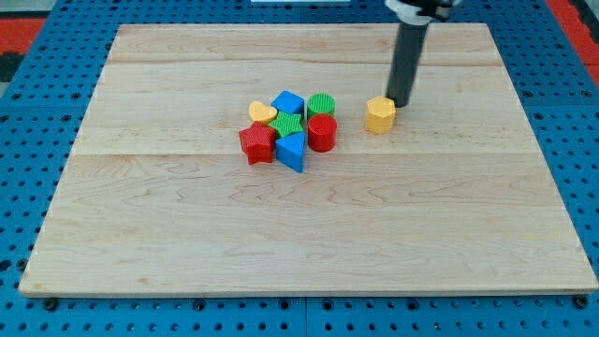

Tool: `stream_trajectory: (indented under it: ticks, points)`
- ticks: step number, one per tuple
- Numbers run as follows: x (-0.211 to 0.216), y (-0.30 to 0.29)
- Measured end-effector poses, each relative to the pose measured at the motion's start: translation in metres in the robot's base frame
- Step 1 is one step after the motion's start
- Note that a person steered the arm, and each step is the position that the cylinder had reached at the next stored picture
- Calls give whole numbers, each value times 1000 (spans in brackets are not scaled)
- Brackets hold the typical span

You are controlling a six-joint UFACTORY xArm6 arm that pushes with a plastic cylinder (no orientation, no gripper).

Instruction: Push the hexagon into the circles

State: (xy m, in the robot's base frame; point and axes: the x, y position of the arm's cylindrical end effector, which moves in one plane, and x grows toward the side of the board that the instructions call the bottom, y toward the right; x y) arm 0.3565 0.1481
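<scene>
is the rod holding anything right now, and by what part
Nothing is held; the rod cannot grip. My tip sits just to the upper right of the yellow hexagon, at its edge.

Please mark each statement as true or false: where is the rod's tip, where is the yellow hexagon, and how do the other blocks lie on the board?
1. My tip is at the upper right edge of the yellow hexagon. True.
2. The yellow hexagon touches the red circle. False: bare board lies between them; the hexagon is apart, to the view's right.
3. The green circle sits just above the red circle. True.
4. The green star lies alone near the board's bottom edge. False: it is in the middle of the cluster.
5. The red block is at the cluster's left. True.
</scene>
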Motion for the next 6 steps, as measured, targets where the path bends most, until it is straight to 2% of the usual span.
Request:
stream_trajectory:
  ticks: [1,2,4,5,6]
  points:
    - [1,14]
    - [10,-31]
    - [46,-1]
    - [49,-37]
    - [22,-77]
